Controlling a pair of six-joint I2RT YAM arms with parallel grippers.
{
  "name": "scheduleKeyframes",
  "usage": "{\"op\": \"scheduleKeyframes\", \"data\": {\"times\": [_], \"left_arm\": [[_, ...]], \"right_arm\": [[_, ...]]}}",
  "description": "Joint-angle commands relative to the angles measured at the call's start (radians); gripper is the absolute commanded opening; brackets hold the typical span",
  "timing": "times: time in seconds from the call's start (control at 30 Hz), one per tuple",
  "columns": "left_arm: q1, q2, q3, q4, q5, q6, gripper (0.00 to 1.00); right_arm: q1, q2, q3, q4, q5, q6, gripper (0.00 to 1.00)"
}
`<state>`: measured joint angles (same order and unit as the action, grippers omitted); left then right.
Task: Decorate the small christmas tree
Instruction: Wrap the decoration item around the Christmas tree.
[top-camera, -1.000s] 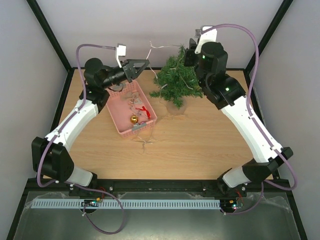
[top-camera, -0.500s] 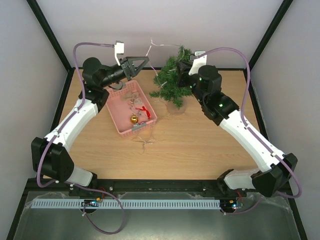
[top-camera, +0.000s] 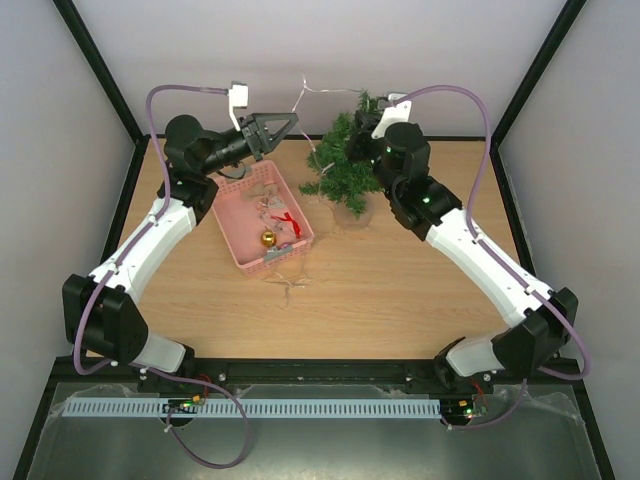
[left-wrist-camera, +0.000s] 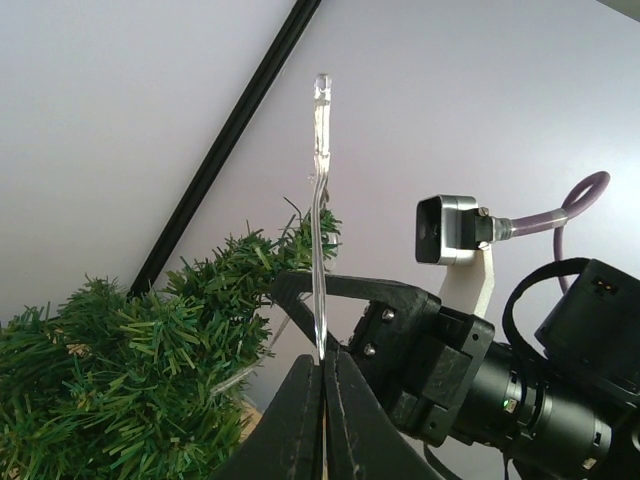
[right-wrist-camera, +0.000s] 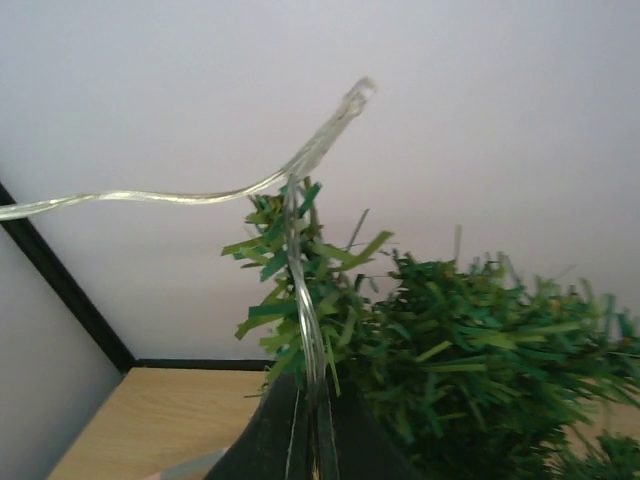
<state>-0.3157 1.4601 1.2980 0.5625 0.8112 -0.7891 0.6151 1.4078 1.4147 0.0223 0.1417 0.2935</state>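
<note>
My left gripper (left-wrist-camera: 322, 375) is pinched shut on clear string (left-wrist-camera: 318, 190), which runs straight up from the jaws. My right gripper (right-wrist-camera: 308, 395) is clamped tight on the string too. The small christmas tree (top-camera: 350, 168) sits between both jaws, needles just beyond the right ones.

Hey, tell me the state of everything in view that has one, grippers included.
small christmas tree: standing on its base on the table, light string in its branches.
light string: held by both grippers, one end raised.
left gripper: shut on the light string.
right gripper: shut on the light string at the treetop.
pink basket: upright, holding ornaments.
pale ornament: lying on the table outside the basket.
</note>
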Motion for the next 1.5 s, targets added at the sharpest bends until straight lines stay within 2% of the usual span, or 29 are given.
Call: {"op": "scheduleKeyframes", "data": {"times": [0.0,0.17,0.37,0.63,0.9,1.1,1.17,1.27,1.4,1.47], "left_arm": [[0.003,-0.026,0.035,0.028,0.000,0.017,0.02],[0.003,-0.021,0.044,0.030,-0.010,0.024,0.02],[0.002,0.004,0.072,0.030,-0.028,0.035,0.02],[0.003,0.040,0.120,-0.061,-0.093,0.124,0.02],[0.012,0.063,0.135,-0.170,-0.141,0.168,0.02],[0.023,0.038,0.112,-0.280,-0.163,0.226,0.02],[0.025,0.024,0.105,-0.310,-0.167,0.244,0.02],[0.024,-0.002,0.085,-0.339,-0.178,0.256,0.02],[0.025,-0.016,0.073,-0.386,-0.184,0.271,0.02],[0.025,-0.020,0.066,-0.389,-0.172,0.270,0.02]], "right_arm": [[-0.003,-0.076,0.036,-0.064,0.116,-0.009,0.02],[-0.003,-0.149,0.026,-0.108,0.133,-0.081,0.02],[-0.008,-0.113,0.159,-0.184,0.082,-0.141,0.02],[-0.098,0.012,0.329,-0.164,-0.065,-0.017,0.02],[-0.219,0.071,0.276,-0.017,-0.261,0.253,0.02],[-0.222,0.082,0.223,0.002,-0.272,0.260,0.02],[-0.224,0.082,0.224,-0.018,-0.268,0.236,0.07],[-0.226,0.064,0.240,-0.082,-0.280,0.162,0.23],[-0.249,0.042,0.325,-0.268,-0.297,0.026,0.38],[-0.253,0.030,0.357,-0.346,-0.294,-0.043,0.42]]}}
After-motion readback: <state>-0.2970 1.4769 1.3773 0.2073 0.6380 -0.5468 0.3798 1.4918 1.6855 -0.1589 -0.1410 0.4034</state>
